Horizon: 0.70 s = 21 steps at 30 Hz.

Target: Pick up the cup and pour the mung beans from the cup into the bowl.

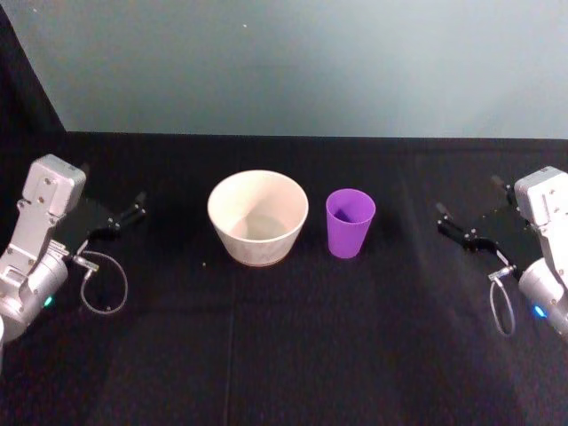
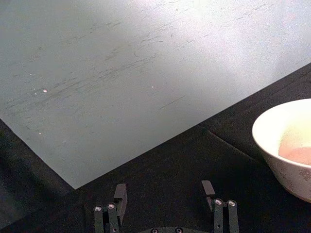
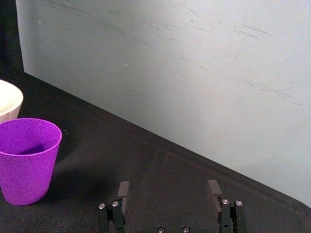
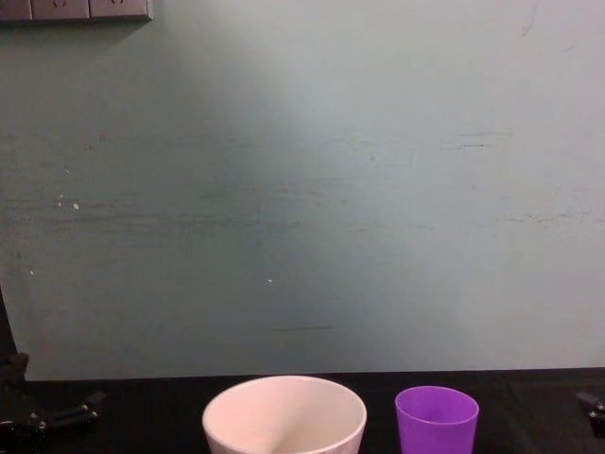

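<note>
While the cup (image 1: 350,224) stands upright just right of centre beside the bowl (image 1: 257,243), pickup seems unstarted: the right gripper (image 1: 450,224) (wide, empty) sits at the right edge, needing to reach in; the left gripper (image 1: 131,211), equally wide, parks left.

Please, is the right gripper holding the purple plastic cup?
No, the open right gripper hangs apart from the upright purple plastic cup.
</note>
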Tool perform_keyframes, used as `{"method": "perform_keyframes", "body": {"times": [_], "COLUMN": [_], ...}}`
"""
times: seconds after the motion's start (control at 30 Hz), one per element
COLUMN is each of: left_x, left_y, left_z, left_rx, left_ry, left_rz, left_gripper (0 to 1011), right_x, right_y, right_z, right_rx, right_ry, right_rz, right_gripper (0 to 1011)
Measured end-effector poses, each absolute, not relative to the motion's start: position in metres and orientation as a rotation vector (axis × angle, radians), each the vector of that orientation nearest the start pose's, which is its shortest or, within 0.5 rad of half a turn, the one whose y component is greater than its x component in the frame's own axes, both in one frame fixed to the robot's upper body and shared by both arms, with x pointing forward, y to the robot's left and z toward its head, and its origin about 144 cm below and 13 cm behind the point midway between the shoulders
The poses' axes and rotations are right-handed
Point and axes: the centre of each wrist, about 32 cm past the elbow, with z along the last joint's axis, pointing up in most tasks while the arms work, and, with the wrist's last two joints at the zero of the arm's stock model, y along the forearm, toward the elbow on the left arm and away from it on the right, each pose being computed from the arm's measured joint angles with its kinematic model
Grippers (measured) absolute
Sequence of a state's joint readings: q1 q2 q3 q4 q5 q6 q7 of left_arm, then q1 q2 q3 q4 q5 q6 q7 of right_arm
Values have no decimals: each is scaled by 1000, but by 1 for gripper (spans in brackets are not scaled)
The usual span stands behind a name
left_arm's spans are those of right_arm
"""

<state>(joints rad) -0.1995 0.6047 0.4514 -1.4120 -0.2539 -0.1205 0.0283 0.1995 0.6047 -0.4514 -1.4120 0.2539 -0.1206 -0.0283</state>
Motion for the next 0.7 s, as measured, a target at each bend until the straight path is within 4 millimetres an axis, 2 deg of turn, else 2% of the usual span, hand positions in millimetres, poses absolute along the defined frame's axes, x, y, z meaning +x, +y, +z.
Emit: {"method": "perform_keyframes", "body": {"times": [0.7], "left_x": [489], "left_y": [310], "left_z": [1140], "left_rx": [304], "left_ry": [-285], "left_rz": [1248], "left_gripper": [1000], "right_x": [489], "right_y": [-310], "right_z": [1140], "right_rx": [-304], "right_ry": [-285], "right_rz": [-1248], "right_gripper": [1004]}}
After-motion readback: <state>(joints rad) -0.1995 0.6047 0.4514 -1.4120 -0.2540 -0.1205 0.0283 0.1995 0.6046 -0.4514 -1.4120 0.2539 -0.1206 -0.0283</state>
